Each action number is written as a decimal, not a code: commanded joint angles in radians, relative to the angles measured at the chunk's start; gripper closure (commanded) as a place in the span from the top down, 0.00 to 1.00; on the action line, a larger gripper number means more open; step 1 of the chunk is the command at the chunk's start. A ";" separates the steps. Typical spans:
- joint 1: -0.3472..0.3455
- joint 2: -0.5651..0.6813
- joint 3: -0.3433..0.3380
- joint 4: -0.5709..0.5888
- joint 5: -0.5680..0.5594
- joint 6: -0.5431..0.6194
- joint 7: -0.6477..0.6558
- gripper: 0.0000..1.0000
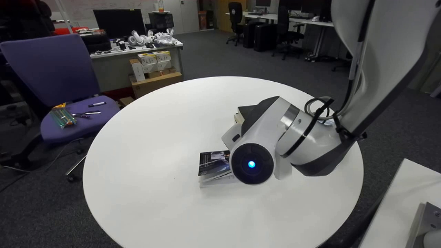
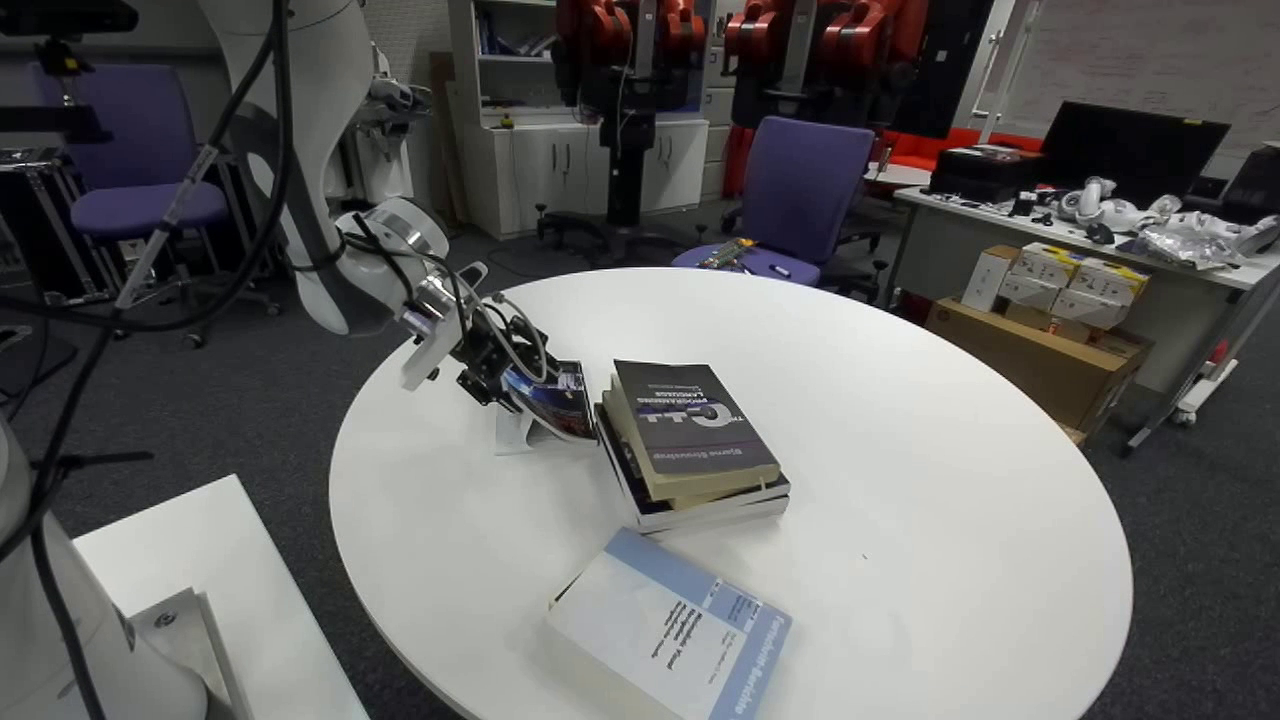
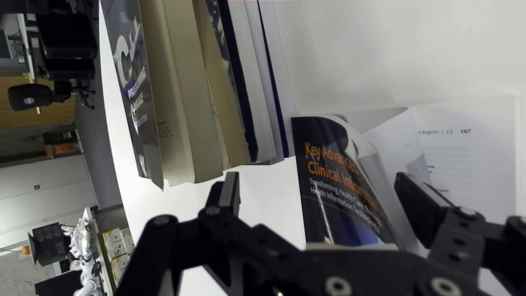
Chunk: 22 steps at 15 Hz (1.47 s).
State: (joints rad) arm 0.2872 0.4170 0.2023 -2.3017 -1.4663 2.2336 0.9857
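In the wrist view, the gripper [image 3: 318,181] stands wide, its fingers [image 3: 417,203] astride the raised front half of a book [image 3: 341,193]; whether they touch it, I can't quite tell. Reaching looks done, gripping not. In an exterior view, the book sits on the table [image 2: 930,430] just left of a stack of books [image 2: 700,430], long axis near to far, loose page edges pointing left. In an exterior view where its axis runs left to right, the arm [image 1: 313,148] hides its right end.

The curled cover [image 3: 333,187] reads "Key Advances", a page [image 3: 472,160] "167". Dark book [image 2: 690,415]: "C++"; pale book [image 2: 660,640]: "Fortschritt-Berichte".
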 commanded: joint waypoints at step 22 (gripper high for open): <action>-0.023 0.074 0.005 0.054 -0.019 0.006 0.011 1.00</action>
State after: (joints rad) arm 0.2840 0.4659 0.2087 -2.2746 -1.4657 2.2340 0.9869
